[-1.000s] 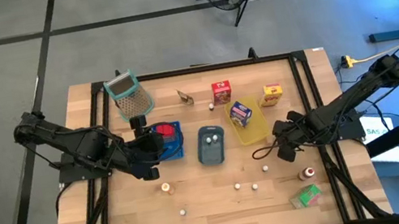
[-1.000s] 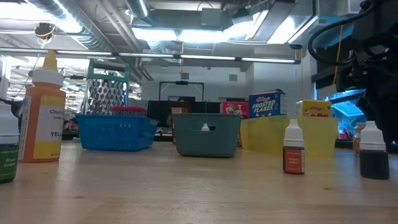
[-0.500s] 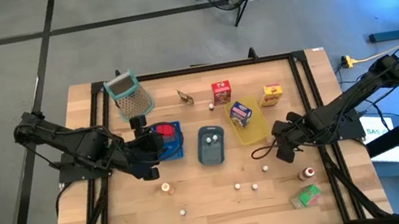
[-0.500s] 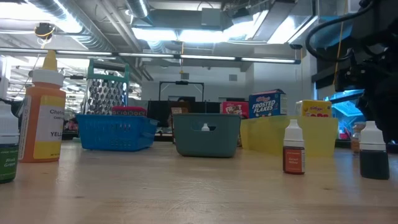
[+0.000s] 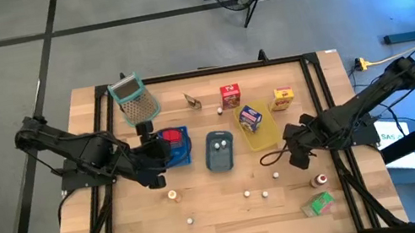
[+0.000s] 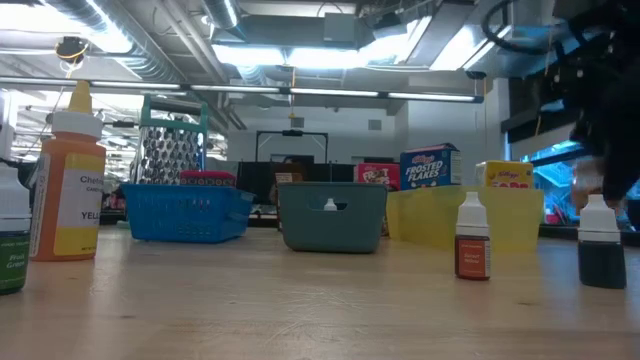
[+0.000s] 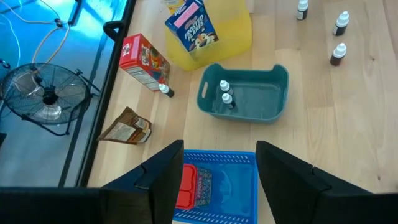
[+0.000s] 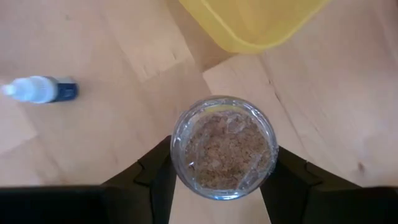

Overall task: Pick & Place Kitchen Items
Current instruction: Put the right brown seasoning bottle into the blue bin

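My right gripper (image 8: 224,169) (image 5: 294,156) hangs over the table's right part, just near of the yellow tray (image 5: 260,133), shut on a small clear jar (image 8: 224,146) of brown grains. My left gripper (image 7: 219,150) (image 5: 155,162) stands open above the blue tray (image 7: 217,186), which holds a red flat item (image 7: 188,186). Two small white-capped bottles (image 7: 225,94) stand in the grey-blue tray (image 5: 219,150). A blue-purple carton (image 5: 251,116) lies in the yellow tray. A red carton (image 5: 229,95), a yellow carton (image 5: 282,100), a green carton (image 5: 320,204) and a red-capped bottle (image 5: 319,180) sit on the table. My right gripper pinches the jar's round wall (image 8: 181,163) between its two fingers, one on each side. The fingers come from above, pointing steeply down. The jar hangs clear of the table, one round end facing the wrist camera.
A green-rimmed grater (image 5: 136,99) stands at the far left. Small dropper bottles (image 5: 265,194) (image 5: 276,175) dot the near middle; one dark one (image 8: 40,90) is just beside the jar. A brown packet (image 7: 127,127) lies beyond the blue tray.
My right gripper has gone up with the jar in its fingers, so the jar now hangs higher above the table.
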Controlling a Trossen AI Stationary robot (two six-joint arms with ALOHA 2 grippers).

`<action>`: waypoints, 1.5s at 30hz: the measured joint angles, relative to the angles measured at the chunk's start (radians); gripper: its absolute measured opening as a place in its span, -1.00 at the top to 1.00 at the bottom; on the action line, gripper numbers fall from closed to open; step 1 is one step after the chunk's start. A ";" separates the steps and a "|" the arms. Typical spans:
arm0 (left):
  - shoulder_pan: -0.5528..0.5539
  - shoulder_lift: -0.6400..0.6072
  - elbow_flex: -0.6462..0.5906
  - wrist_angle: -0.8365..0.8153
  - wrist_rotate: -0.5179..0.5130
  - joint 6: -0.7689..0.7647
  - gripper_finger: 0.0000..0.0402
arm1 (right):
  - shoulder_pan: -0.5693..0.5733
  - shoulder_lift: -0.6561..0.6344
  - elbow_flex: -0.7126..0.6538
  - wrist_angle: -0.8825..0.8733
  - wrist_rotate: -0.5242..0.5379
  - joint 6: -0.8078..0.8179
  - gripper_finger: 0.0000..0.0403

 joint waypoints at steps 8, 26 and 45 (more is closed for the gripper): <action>-0.002 0.016 0.000 -0.003 0.015 -0.002 0.02 | 0.039 0.000 0.176 -0.099 0.043 -0.034 0.09; 0.005 0.231 0.000 0.358 0.024 0.081 0.02 | 0.083 0.117 0.310 0.472 0.298 -0.679 0.09; 0.008 0.238 -0.001 0.034 -0.172 -0.099 0.04 | 0.083 0.239 0.310 0.784 0.343 -0.984 0.09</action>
